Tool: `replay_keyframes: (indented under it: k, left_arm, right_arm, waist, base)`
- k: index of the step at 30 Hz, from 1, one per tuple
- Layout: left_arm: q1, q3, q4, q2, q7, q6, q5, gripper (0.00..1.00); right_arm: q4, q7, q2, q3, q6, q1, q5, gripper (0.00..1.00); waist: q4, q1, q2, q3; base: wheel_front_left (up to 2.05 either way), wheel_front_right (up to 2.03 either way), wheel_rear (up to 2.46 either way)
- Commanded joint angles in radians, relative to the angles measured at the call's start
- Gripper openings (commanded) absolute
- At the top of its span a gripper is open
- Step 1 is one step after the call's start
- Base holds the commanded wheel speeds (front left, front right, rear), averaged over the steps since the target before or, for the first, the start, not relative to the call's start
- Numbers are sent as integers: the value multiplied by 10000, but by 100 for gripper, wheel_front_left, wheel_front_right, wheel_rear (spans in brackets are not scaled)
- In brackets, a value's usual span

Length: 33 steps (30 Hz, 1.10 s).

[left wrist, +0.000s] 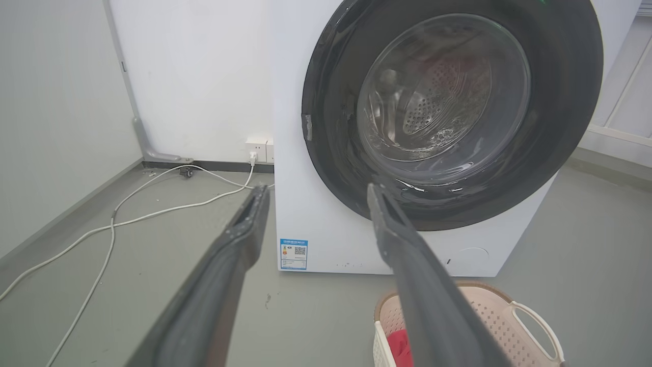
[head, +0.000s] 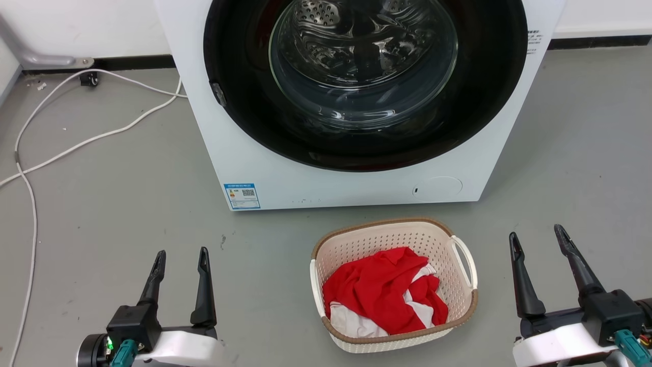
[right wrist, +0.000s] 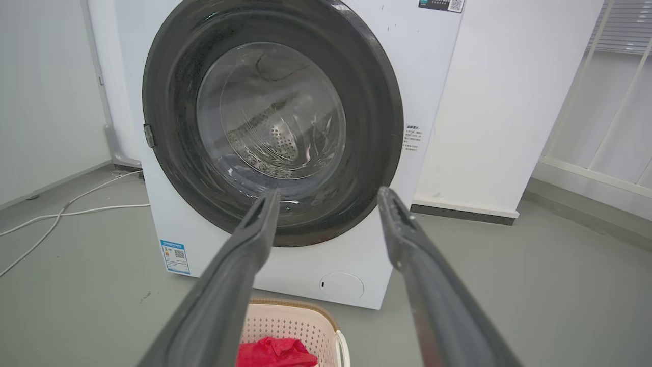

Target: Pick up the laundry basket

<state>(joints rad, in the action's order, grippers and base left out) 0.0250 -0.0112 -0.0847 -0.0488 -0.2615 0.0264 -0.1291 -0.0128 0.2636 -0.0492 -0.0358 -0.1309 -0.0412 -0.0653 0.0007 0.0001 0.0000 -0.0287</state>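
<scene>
— Where do we find the laundry basket point(head: 387, 239)?
— On the grey floor point(head: 127, 214), just in front of the white washing machine point(head: 265, 168), with red and white cloth point(head: 377, 285) heaped inside.
— And our grippers?
— Our left gripper point(head: 182, 251) hangs at lower left, well apart from the basket, jaws spread wide and empty. Our right gripper point(head: 536, 232) hangs at lower right, near the basket's loop handle point(head: 466, 260) but not touching it, jaws likewise open, holding nothing.
— Anything else?
— A white cable point(head: 76, 145) trails across the floor at left.
</scene>
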Motion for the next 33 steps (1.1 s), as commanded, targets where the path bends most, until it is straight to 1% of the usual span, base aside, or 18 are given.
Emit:
replay_keyframes:
  k: [1,8,13,18,26,33]
  left_arm:
    - [-80,13,-68,-25,-53,-8,-58,100]
    - [-800,422,-649,-22,-42,168,-142,100]
    - [-1553,872,-1424,-24,-42,339,-168,100]
    - [-2502,1210,-2477,-24,-42,545,-237,100]
    - [-4295,1610,-4376,-22,-44,851,-181,100]
    - [-5861,2065,-6027,-24,-42,984,-258,100]
  right_arm:
    - [81,19,-19,-38,3,27,-14,100]
    - [644,18,-19,-136,3,522,-185,100]
    - [1142,18,-16,-138,3,1085,-438,100]
    - [2000,18,-16,-182,5,1949,-943,100]
    - [3418,18,-13,-571,5,3636,-1936,100]
    - [4912,18,-105,-959,5,5155,-2824,100]
  waist:
    - [-3,-1,0,-64]
    - [23,-1,0,-786]
    - [-70,-1,0,-1495]
    - [-211,-1,0,-2285]
    - [-419,-1,0,-3586]
    - [-526,-1,0,-4747]
  base:
    - [0,0,0]
    - [0,0,0]
    - [0,0,0]
    - [0,0,0]
    - [0,0,0]
    - [0,0,0]
